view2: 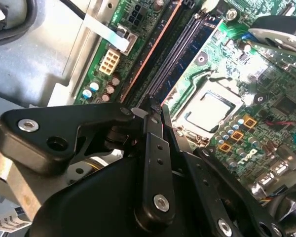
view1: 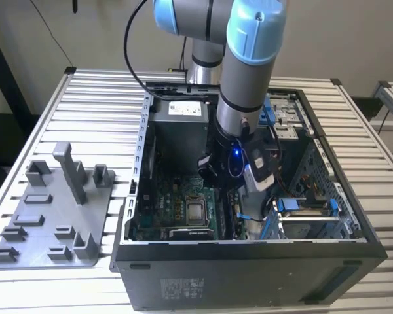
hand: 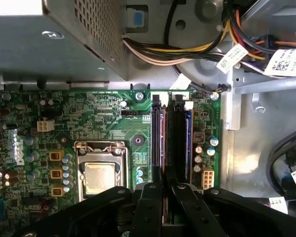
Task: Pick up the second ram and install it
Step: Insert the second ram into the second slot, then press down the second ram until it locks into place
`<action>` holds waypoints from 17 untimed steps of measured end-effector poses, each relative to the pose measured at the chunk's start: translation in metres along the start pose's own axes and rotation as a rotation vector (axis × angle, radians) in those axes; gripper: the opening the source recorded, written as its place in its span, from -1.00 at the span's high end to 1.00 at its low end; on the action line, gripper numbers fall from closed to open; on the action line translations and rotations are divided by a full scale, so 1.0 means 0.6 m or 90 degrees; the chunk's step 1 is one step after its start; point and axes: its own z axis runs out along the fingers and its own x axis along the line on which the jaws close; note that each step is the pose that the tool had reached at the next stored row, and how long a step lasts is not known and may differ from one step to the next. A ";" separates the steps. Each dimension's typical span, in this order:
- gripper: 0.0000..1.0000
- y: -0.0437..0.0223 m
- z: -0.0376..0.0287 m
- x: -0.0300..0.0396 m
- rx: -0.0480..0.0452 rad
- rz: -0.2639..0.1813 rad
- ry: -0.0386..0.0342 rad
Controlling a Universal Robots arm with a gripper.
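**Gripper (hand: 166, 187) low inside the open computer case (view1: 249, 261), over the memory slots.**
In the first wrist view the fingers (hand: 153, 197) are clenched on the thin edge of the second ram (hand: 163, 148), which stands upright in a slot beside the processor socket (hand: 99, 170). White cable tags (hand: 232, 58) carry print too small to read. The exterior view shows the grey tray (view1: 46, 229) on the tabletop (view1: 98, 104), well apart.
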 end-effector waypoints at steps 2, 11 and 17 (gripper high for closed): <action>0.72 0.000 0.000 0.000 0.0000 -0.009 0.0001; 0.72 0.000 0.007 0.000 -0.0009 -0.016 0.0003; 0.72 0.000 0.010 -0.001 -0.0025 -0.020 0.0001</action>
